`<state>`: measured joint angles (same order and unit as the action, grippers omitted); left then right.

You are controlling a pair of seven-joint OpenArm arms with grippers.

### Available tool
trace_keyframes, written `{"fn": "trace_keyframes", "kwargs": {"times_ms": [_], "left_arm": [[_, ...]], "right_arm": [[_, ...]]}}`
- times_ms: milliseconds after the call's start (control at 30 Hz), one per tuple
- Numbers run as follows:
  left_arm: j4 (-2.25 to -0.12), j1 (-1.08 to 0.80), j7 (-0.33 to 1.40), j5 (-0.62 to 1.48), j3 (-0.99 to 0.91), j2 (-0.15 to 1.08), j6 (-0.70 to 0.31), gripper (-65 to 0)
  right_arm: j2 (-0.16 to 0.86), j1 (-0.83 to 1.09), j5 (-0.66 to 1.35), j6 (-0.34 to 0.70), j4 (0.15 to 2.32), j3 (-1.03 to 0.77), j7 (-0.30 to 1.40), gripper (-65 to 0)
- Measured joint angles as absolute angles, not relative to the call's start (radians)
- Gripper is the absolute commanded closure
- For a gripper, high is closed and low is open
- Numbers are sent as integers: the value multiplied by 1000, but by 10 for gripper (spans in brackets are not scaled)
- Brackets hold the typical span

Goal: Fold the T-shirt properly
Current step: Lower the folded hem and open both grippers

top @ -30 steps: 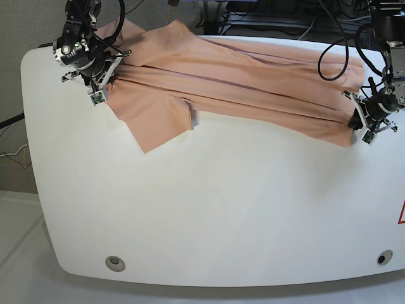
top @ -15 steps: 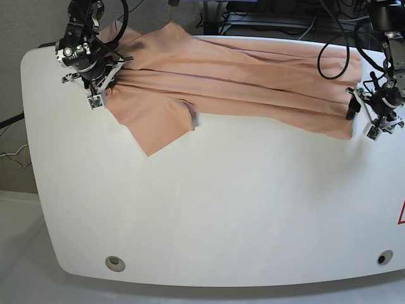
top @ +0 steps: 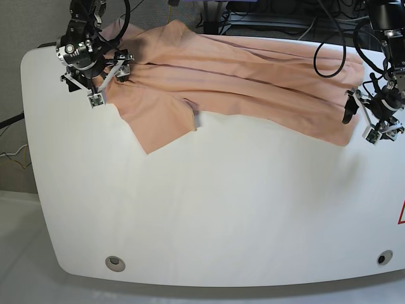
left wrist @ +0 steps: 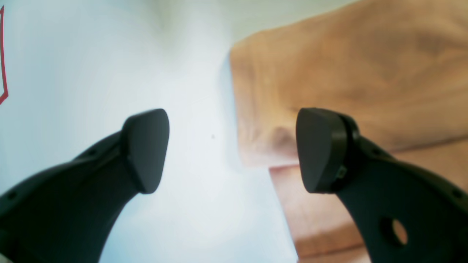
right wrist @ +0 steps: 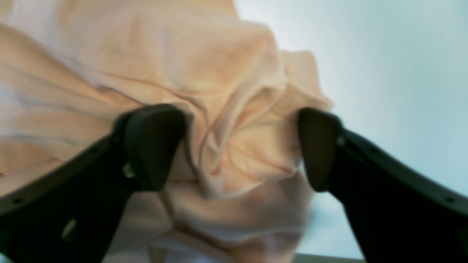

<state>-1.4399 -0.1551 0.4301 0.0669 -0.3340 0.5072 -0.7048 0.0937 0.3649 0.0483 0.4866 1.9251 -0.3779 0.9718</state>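
Observation:
The salmon-pink T-shirt (top: 240,79) lies stretched in long folds across the back of the white table (top: 209,209), with one sleeve (top: 158,120) pointing toward the front. At the shirt's left end my right gripper (top: 107,81) is open. In the right wrist view, bunched cloth (right wrist: 234,120) sits loose between the spread fingers of the right gripper (right wrist: 236,146). My left gripper (top: 362,123) is open at the shirt's right end. In the left wrist view the left gripper (left wrist: 232,146) straddles the shirt's corner edge (left wrist: 329,73), one finger (left wrist: 146,149) over bare table.
Cables (top: 278,22) hang behind the table's back edge. Two round holes (top: 114,263) (top: 381,258) sit near the front edge. A red marking (top: 402,215) shows at the right edge, also in the left wrist view (left wrist: 3,87).
Both grippers have opened and let go of the shirt, the left one first and the right one just now. The cloth has slackened and settled a little toward the front.

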Motion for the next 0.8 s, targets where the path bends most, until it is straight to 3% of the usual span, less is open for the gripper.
{"fn": "trace_keyframes", "kwargs": {"times_ms": [333,800], "left_arm": [[-1468,-66,471,67,-334,508,-704,-522],[-1684,-56,602,47,-339,462,-697,-520]], "right_arm": [[95,305,49,486,1975,-379,948,-504],[91,288,86,485,1998,-431,947,-490]]}}
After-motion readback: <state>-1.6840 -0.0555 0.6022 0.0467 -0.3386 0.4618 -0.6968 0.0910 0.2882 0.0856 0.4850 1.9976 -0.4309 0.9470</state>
